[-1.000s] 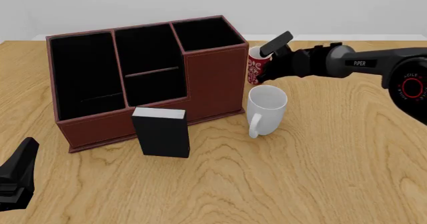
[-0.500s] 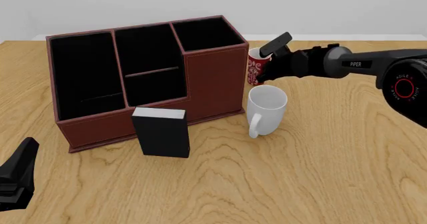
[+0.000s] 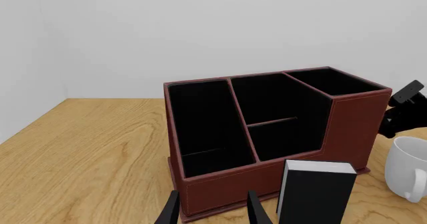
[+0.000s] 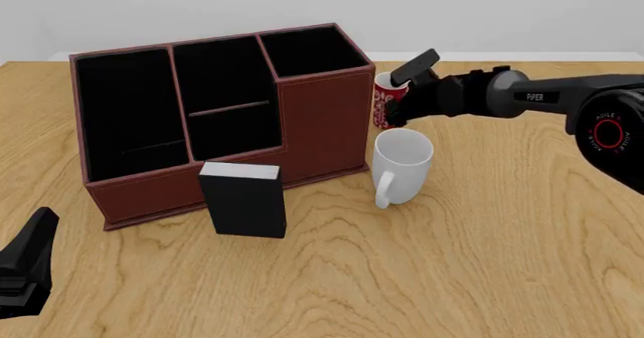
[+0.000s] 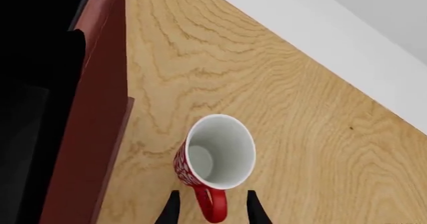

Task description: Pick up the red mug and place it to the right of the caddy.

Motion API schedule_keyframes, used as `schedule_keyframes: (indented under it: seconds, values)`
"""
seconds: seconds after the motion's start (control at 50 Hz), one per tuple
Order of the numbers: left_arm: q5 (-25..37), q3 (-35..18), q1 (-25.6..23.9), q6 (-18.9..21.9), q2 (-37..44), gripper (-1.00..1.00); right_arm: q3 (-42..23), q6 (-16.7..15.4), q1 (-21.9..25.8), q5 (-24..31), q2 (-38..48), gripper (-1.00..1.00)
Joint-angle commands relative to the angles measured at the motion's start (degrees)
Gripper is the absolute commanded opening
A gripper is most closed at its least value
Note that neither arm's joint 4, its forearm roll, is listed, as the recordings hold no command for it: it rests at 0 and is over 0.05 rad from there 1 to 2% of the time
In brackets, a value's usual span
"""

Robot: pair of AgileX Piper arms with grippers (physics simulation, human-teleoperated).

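The red mug (image 4: 382, 106) with its white swirl pattern stands upright on the table, close beside the far right end of the dark red-brown caddy (image 4: 312, 119). In the right wrist view the mug (image 5: 217, 154) shows its white inside, and its red handle (image 5: 212, 208) lies between the two fingers. My right gripper (image 4: 396, 96) is open at the mug's handle side, its fingers either side of the handle (image 5: 212, 215). My left gripper (image 4: 26, 266) is open and empty, low near the table's front left (image 3: 211, 215). In the left wrist view the caddy (image 3: 220, 184) hides the mug.
A plain white mug (image 4: 403, 164) stands just in front of the red mug, right of the caddy's front corner. A small black box with a white top (image 4: 243, 200) stands against the caddy's front wall. Bare table (image 4: 523, 232) lies to the right and front.
My right gripper has crept slightly closer to the red mug. The mug, the caddy and the left arm have not moved.
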Motion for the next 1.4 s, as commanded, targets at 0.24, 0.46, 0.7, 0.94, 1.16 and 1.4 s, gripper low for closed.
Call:
schedule_keyframes:
  seconds: [0.24, 0.46, 0.7, 0.94, 1.16, 1.4]
  values:
    - [0.00, 0.00, 0.00, 0.00, 0.00, 1.00, 0.43, 1.46, 0.34, 0.10, -0.46, 1.00]
    - [0.00, 0.00, 0.00, 0.00, 0.00, 1.00, 0.69, 2.21, -0.23, 0.13, -1.72, 1.00]
    - [0.00, 0.00, 0.00, 0.00, 0.00, 1.00, 1.50, 3.01, -0.31, 0.51, -4.64, 1.00]
    - [0.00, 0.00, 0.00, 0.00, 0.00, 1.00, 2.91, 3.20, 0.19, 0.49, -7.18, 1.00]
    - [0.00, 0.00, 0.00, 0.00, 0.00, 1.00, 5.11, 4.07, 0.59, 0.51, -10.63, 1.00]
    - [0.00, 0.00, 0.00, 0.00, 0.00, 1.00, 10.44, 4.79, 0.66, -0.20, -18.12, 1.00]
